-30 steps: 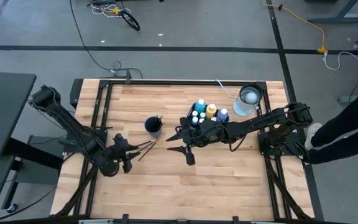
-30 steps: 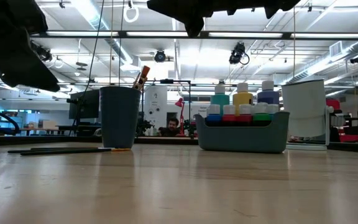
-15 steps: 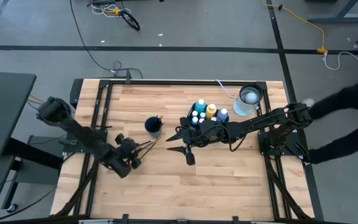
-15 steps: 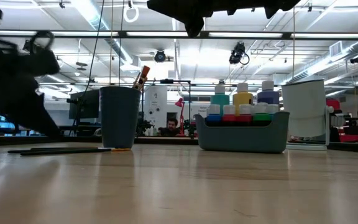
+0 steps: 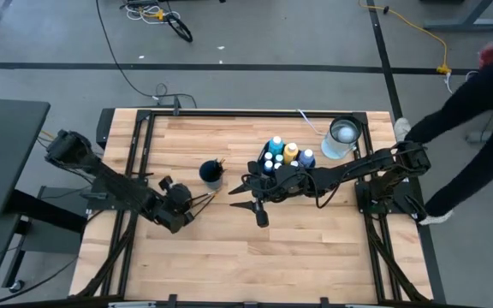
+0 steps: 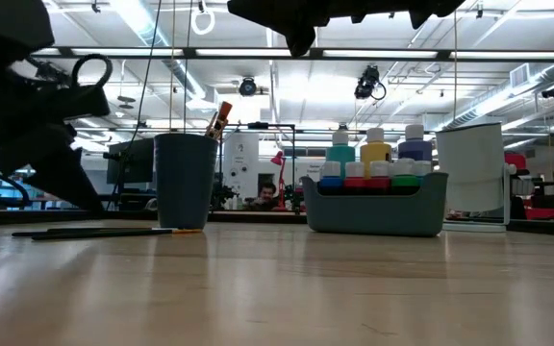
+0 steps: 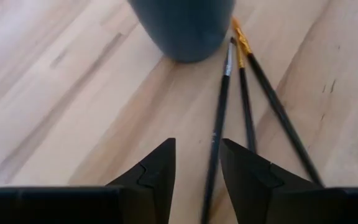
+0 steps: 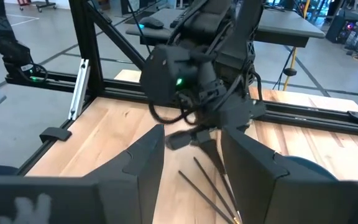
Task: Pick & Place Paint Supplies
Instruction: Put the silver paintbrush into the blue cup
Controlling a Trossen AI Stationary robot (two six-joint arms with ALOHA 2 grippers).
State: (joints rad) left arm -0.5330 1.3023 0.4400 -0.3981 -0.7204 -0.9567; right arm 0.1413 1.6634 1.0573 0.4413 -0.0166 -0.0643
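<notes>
Left pincer [image 7: 196,163] released over three paintbrushes [image 7: 244,99] beside dark cup [image 7: 182,25], right pincer [image 8: 190,146] released, no readable writing

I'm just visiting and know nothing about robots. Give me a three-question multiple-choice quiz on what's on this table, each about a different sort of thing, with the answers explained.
1. Where do the loose paintbrushes lie?
A. In the bin of bottles
B. On the table beside the dark cup
C. In the clear container

2. How many loose brushes lie there?
A. One
B. Three
C. Six

3. How are the left gripper's fingers?
A. Open, holding nothing
C. Clamped on the cup
B. Shut on a bottle

Answers:
1. B: the left wrist view shows them flat on the wood, tips by the dark cup.
2. B: three thin handles fan out there.
3. A: the left wrist view shows a gap between the fingers, with one brush handle running on the table beneath it.
</notes>
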